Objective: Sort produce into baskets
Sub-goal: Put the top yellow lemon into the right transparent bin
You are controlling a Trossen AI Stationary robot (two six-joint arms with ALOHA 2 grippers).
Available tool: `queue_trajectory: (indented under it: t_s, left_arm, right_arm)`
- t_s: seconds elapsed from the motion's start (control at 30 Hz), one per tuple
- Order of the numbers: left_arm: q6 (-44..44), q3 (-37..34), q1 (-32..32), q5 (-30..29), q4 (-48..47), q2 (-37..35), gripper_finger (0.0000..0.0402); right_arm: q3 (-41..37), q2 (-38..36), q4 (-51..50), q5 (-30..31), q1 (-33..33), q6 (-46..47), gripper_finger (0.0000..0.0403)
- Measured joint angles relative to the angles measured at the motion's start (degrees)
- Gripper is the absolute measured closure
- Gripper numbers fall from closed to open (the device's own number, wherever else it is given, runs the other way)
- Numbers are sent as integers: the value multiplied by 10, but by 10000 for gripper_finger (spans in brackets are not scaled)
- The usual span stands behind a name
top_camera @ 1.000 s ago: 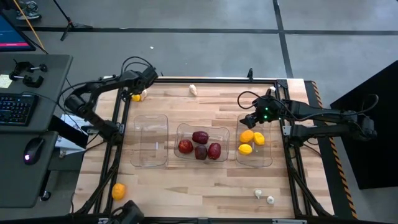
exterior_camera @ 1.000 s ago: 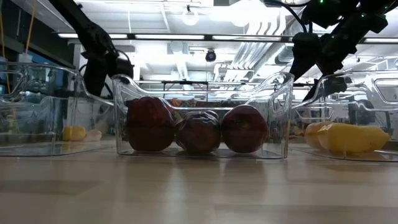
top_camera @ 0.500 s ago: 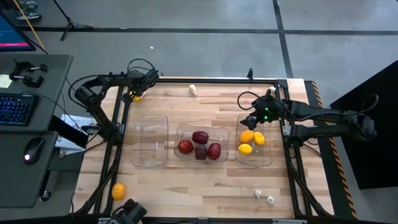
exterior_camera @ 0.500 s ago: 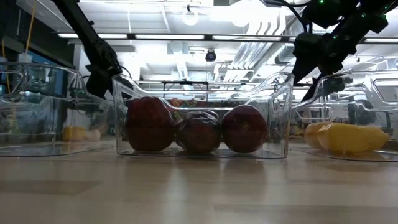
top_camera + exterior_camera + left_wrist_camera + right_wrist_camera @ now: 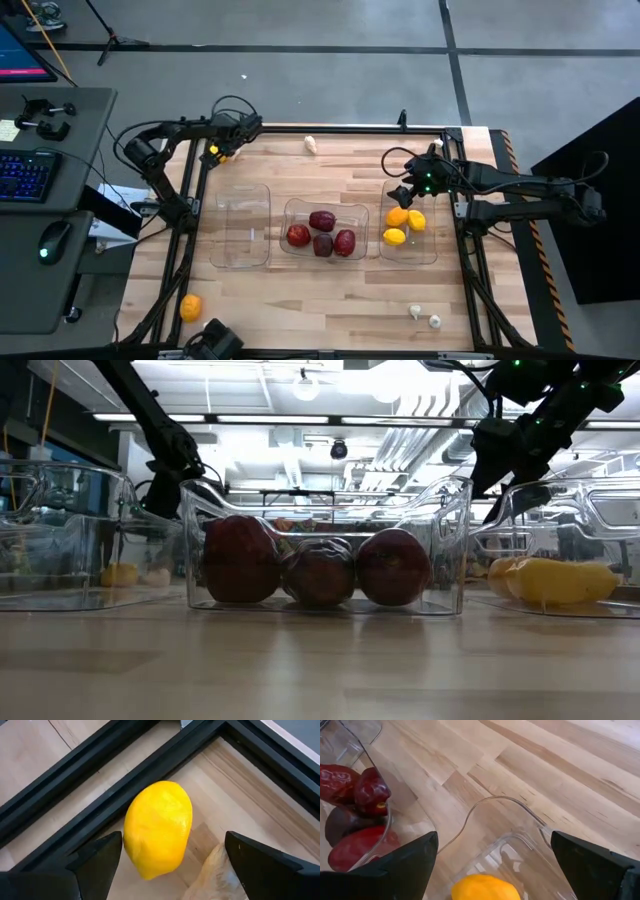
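Yellow lemon [image 5: 158, 827] betw. open left pincer [image 5: 170, 857] fingers, wrist cam shows; right pincer [image 5: 492, 865] open over basket [image 5: 505, 810].

From above I saw a grey concrete floor [image 5: 330, 70] crossed by dark lines. A dark desk [image 5: 40, 230] stood to one side, carrying a keyboard [image 5: 25, 175] and a mouse [image 5: 50, 243]. Level across the table, long ceiling lights [image 5: 300, 418] glowed among white ducts [image 5: 400, 445].
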Motion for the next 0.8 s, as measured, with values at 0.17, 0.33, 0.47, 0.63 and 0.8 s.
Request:
queue_trajectory:
  t_s: [0.17,0.33,0.47,0.63,0.8]
  left_arm:
    - [24,-1,-3,-28,-9,-30,61]
    - [-35,0,3,-35,-50,-38,62]
    - [-38,-13,3,-38,-24,-38,61]
    - [-41,-53,6,-3,17,-38,61]
    - [-42,-80,6,4,29,-38,62]
  right_arm:
    - [0,0,0,0,0,0,24]
    - [0,0,0,0,0,-10,24]
    - [0,0,0,1,0,-11,24]
    - [0,0,0,5,0,-11,24]
    - [0,0,0,5,0,-11,24]
